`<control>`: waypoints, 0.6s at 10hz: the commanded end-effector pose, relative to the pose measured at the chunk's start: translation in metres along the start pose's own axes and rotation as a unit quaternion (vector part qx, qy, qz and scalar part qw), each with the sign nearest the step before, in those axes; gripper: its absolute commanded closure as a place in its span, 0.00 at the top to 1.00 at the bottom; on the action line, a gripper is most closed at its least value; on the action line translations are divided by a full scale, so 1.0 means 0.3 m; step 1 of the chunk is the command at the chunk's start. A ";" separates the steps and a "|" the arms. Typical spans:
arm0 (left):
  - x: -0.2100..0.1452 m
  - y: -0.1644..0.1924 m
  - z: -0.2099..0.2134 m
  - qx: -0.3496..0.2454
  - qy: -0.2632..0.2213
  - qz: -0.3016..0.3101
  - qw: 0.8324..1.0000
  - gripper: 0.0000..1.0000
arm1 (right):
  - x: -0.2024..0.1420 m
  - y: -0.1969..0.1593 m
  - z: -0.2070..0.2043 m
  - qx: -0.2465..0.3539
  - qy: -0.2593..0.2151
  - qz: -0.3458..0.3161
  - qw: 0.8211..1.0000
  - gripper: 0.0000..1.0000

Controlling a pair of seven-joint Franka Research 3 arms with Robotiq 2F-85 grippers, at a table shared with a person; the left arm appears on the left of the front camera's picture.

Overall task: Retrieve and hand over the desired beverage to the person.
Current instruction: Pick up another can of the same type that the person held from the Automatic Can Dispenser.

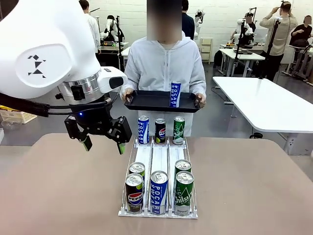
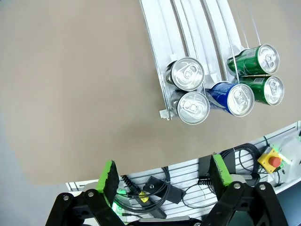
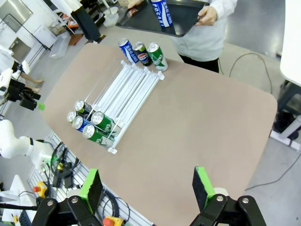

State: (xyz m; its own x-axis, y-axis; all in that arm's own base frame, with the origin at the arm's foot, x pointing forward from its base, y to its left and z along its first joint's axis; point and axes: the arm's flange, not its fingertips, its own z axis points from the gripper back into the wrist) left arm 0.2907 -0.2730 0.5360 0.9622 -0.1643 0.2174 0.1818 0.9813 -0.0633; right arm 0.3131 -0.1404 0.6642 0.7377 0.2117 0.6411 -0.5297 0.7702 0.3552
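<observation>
Apparently a Pocari Sweat can (image 1: pixel 175 94) already stands on the tray (image 1: pixel 142 102) held by the person (image 1: pixel 164 63); the left tool (image 1: pixel 104 145), jaws apart, empty, should rise clear of the rack (image 1: pixel 159 156).

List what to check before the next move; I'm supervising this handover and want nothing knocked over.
1. Left gripper open and empty: ok.
2. Right gripper open and empty: ok.
3. Left gripper apart from the rack and its cans: ok.
4. Blue can upright on the tray: ok.
5. Person gripping both tray ends: ok.
6. Whether another drink is wanted: cannot tell.
</observation>
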 end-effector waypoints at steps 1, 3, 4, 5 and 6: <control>-0.007 -0.047 -0.086 0.005 0.008 0.025 1.000 1.00 | 0.002 -0.003 -0.004 0.009 -0.007 0.002 1.000 1.00; 0.016 -0.075 -0.160 0.001 0.035 0.036 0.999 1.00 | 0.002 -0.003 -0.004 0.009 -0.007 0.002 1.000 1.00; 0.025 -0.100 -0.193 -0.001 0.045 0.036 0.998 1.00 | 0.002 -0.003 -0.004 0.009 -0.007 0.002 1.000 1.00; 0.046 -0.115 -0.218 0.000 0.051 0.033 0.998 1.00 | 0.002 -0.003 -0.004 0.009 -0.007 0.002 1.000 1.00; 0.052 -0.129 -0.241 0.001 0.053 0.031 0.998 1.00 | 0.002 -0.003 -0.004 0.009 -0.007 0.002 1.000 1.00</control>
State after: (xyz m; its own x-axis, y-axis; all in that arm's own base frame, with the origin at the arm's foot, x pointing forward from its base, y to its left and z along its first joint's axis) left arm 0.3097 -0.3087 0.4697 0.9859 -0.1336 0.1013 0.1405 0.9880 -0.0649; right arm 0.3131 -0.1404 0.6643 0.7377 0.2117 0.6411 -0.5297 0.7703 0.3551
